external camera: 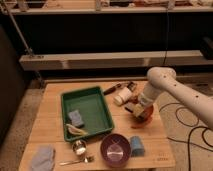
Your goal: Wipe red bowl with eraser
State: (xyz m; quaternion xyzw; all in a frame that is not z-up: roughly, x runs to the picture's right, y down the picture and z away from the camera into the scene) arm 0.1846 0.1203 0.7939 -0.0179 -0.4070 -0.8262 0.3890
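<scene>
Red-orange bowl [145,119] sits directly under claw [135,107], partly hidden by it. Claw over bowl; exact spot and any contact: cannot tell. Grip state: cannot tell; eraser not made out.
Judgement: wiping under way or about to start, not shown finished; lift-away left.
White container [122,97] just beside claw, picture-left and behind: closest obstacle.
Green tray [65,107] further picture-left.
Purple bowl [116,149] and blue cup [136,146] nearer table front, apart from claw.

Robot lab: wooden table [50,114], floor cables [193,134], end effector [136,109] at red bowl [145,116].
</scene>
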